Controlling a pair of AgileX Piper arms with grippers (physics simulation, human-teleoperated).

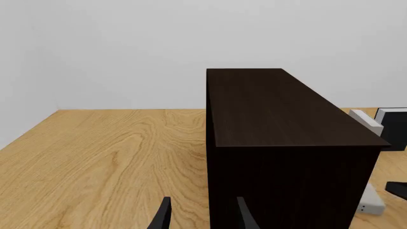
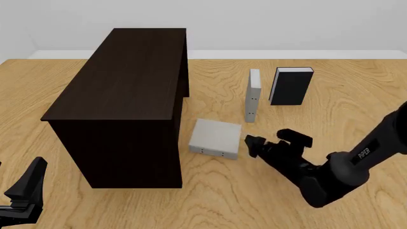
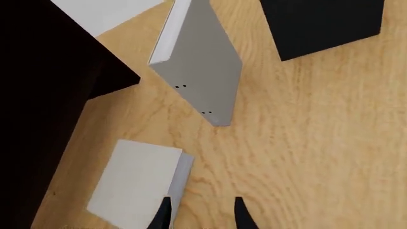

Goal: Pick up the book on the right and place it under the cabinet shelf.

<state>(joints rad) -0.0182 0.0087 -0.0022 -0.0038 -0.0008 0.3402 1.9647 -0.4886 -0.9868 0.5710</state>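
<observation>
The book (image 2: 216,138) is light grey and nearly square. It lies flat on the table just right of the cabinet shelf (image 2: 124,76), a big dark-brown block with a long flat top. In the right wrist view the book (image 3: 137,183) lies beside the finger on its side. My right gripper (image 2: 277,142) hovers just right of the book, open, with nothing between its fingers (image 3: 160,214). My left gripper (image 2: 25,191) stands open at the near left, apart from the cabinet's end face (image 1: 286,181). A corner of the book (image 1: 372,201) shows past the cabinet.
A narrow grey-white book (image 2: 253,95) stands edge-on beyond the flat one. A black-covered book (image 2: 291,86) stands to its right. Both show in the right wrist view, the grey-white one (image 3: 203,71) and the black one (image 3: 324,24). Bare wooden table (image 2: 330,109) lies around them.
</observation>
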